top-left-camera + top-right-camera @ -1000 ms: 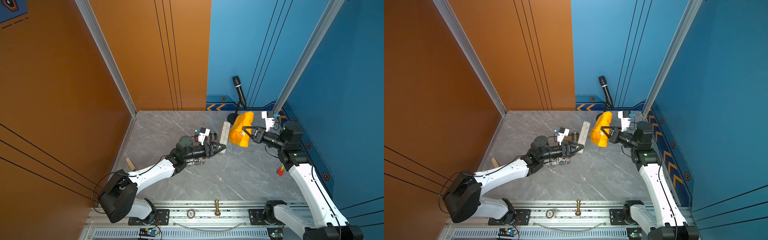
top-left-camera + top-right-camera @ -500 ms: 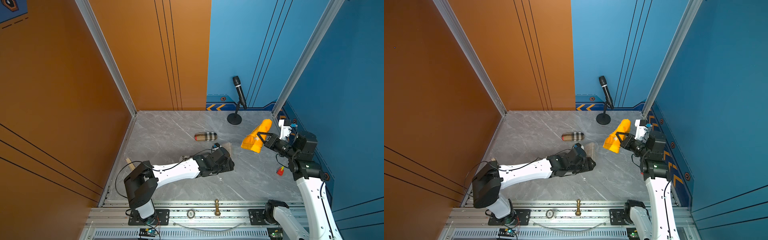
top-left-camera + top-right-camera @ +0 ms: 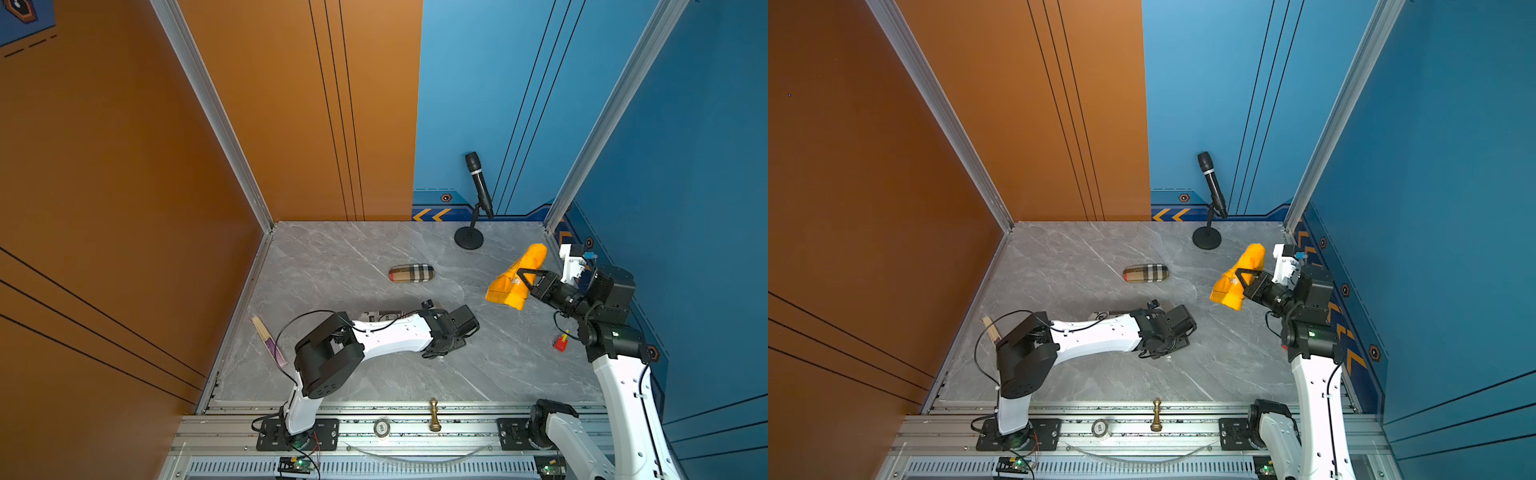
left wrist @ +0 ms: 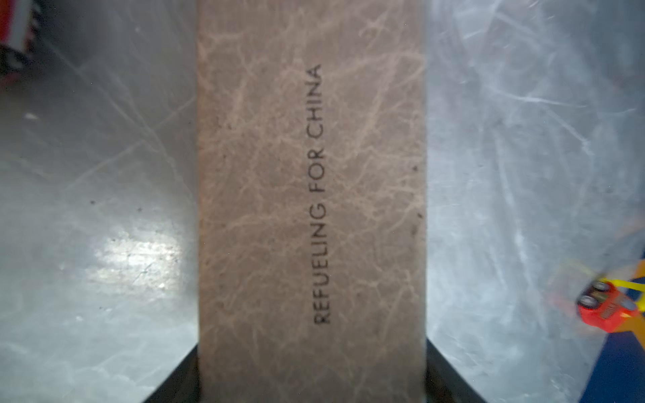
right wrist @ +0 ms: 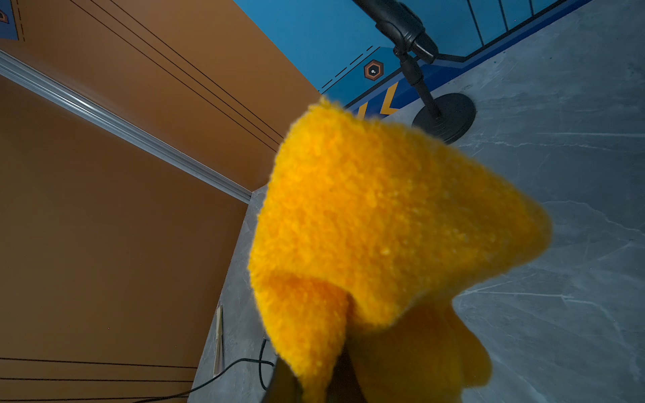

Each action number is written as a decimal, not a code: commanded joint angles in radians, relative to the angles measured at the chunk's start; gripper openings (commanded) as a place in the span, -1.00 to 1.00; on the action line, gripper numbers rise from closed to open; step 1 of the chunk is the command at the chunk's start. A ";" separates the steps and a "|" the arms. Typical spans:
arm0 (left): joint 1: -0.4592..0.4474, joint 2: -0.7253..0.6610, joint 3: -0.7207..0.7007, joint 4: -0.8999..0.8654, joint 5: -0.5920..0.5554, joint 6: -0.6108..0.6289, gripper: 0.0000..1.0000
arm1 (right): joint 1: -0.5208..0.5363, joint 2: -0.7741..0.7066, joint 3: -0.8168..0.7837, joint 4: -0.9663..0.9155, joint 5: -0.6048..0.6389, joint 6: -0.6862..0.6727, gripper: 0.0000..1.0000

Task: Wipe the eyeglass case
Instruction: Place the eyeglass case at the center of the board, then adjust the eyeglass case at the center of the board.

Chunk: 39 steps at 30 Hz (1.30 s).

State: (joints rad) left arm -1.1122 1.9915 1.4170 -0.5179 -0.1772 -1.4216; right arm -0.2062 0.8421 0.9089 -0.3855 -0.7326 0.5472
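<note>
The eyeglass case (image 4: 310,195) is a flat brown leather-look slab printed "REFUELING FOR CHINA". It fills the middle of the left wrist view, and my left gripper (image 4: 312,383) is shut on its sides just above the marble table (image 4: 104,209). In both top views the left wrist (image 3: 453,330) (image 3: 1167,328) hangs low over the table's front middle and hides the case. My right gripper (image 3: 523,279) (image 5: 314,387) is raised at the right and shut on a fluffy orange cloth (image 3: 509,289) (image 3: 1227,289) (image 5: 384,226), well apart from the case.
A plaid oblong pouch (image 3: 411,273) lies mid-table. A microphone on a round stand (image 3: 469,239) stands at the back. A red toy car (image 3: 560,341) (image 4: 607,307) sits by the right wall, and wooden sticks (image 3: 268,343) by the left wall. A printed packet (image 3: 382,316) lies under the left arm. A brass chess piece (image 3: 434,414) stands on the front rail.
My left arm has swung down and toward the front with the case, from up beside the cloth to low over the table. The right arm has drawn back to the right with the cloth.
</note>
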 commanded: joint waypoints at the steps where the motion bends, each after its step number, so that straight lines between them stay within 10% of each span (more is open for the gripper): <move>1: -0.009 0.030 0.037 -0.062 0.024 -0.047 -0.72 | -0.009 -0.013 -0.016 0.007 -0.021 -0.011 -1.00; 5: -0.007 0.057 0.042 -0.088 0.050 -0.061 -0.55 | -0.012 -0.005 -0.031 0.023 -0.026 -0.005 -1.00; 12: -0.011 0.084 0.072 -0.126 0.084 -0.073 0.32 | -0.011 0.001 -0.038 0.022 -0.047 0.003 -1.00; 39: -0.001 0.128 0.212 -0.089 0.174 0.032 0.66 | -0.025 -0.020 -0.032 0.034 -0.103 0.057 -1.00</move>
State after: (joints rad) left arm -1.1137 2.0914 1.5787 -0.6071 -0.0353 -1.4284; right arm -0.2127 0.8410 0.8536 -0.3817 -0.7921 0.5781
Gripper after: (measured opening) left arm 0.833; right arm 0.069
